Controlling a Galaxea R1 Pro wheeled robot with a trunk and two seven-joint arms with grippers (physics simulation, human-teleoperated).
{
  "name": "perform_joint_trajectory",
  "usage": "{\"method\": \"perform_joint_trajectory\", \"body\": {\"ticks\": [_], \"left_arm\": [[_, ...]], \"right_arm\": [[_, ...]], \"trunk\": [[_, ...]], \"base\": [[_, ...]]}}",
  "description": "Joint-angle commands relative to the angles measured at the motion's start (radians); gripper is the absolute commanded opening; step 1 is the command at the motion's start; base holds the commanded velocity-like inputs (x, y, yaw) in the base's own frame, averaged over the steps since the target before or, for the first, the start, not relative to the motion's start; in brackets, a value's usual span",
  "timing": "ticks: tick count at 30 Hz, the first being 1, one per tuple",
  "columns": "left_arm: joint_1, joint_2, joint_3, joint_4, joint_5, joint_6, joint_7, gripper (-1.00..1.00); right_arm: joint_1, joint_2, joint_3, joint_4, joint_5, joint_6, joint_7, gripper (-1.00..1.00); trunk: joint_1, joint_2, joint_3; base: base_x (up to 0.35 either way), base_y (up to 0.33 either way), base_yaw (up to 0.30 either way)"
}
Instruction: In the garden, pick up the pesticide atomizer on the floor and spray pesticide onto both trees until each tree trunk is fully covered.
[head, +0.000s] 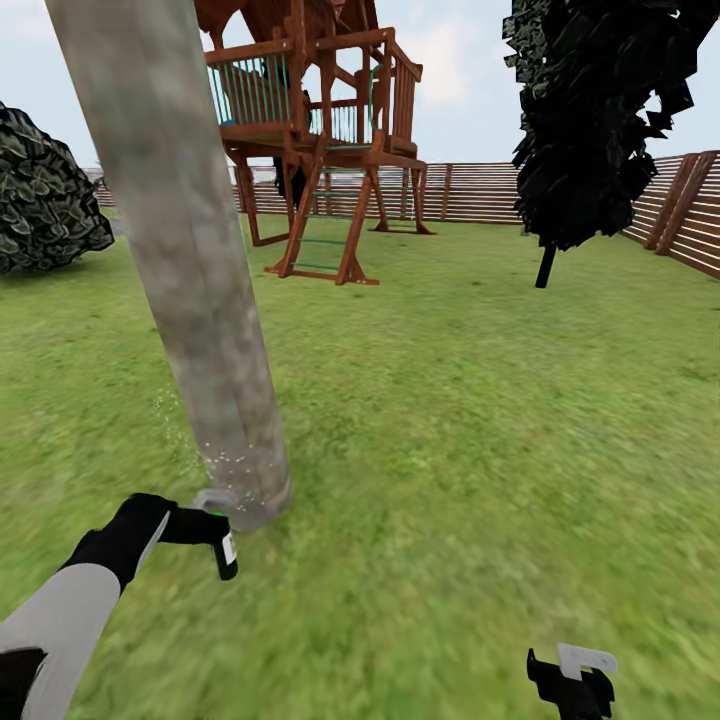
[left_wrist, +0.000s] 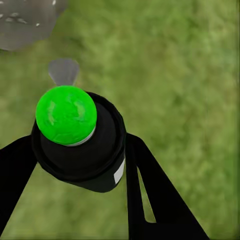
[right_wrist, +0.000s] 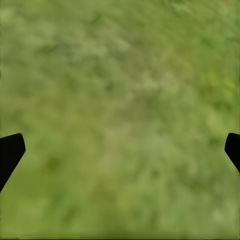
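left gripper (head: 190, 524) is clamped on the pesticide atomizer (head: 222, 545) right at the foot of the tree trunk (head: 185, 250), nozzle toward the bark, trunk leaning upward, while the right gripper (head: 572, 685) hangs open, well apart.

Wooden play tower (head: 320, 130) on splayed legs, green-railed. Left of it, a dark leafy bush (head: 45, 195). Right of it, a dark narrow cypress-like tree (head: 590, 120). Behind it, a brown slatted fence (head: 480, 192).

Left gripper (head: 205, 527) holding atomizer (head: 222, 545) beside tree trunk (head: 185, 260), lawn (head: 480, 420)
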Motion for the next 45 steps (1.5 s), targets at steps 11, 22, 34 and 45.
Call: {"method": "perform_joint_trajectory", "body": {"ticks": [11,22,34,45], "left_arm": [[-0.035,0.093,0.012,-0.249,0.066,0.143,-0.053,-1.0],[-0.032,0.092,0.003,-0.297,0.065,0.232,-0.058,-1.0],[-0.034,0.086,0.004,-0.324,0.069,0.234,-0.057,-1.0],[-0.031,0.086,0.006,-0.323,0.07,0.233,-0.056,-1.0]], "right_arm": [[0.0,0.002,0.0,0.0,0.0,0.0,-0.001,1.0],[0.0,-0.002,0.0,0.0,0.0,0.0,0.0,1.0],[0.0,0.0,0.0,0.0,0.0,0.0,0.0,1.0],[0.0,0.0,0.0,0.0,0.0,0.0,0.0,1.0]], "trunk": [[0.0,0.0,0.0],[0.0,0.0,0.0],[0.0,0.0,0.0],[0.0,0.0,0.0]], "base": [[-0.049,0.0,0.03],[0.057,-0.148,0.114],[-0.023,-0.267,0.139],[0.058,-0.275,0.122]]}}
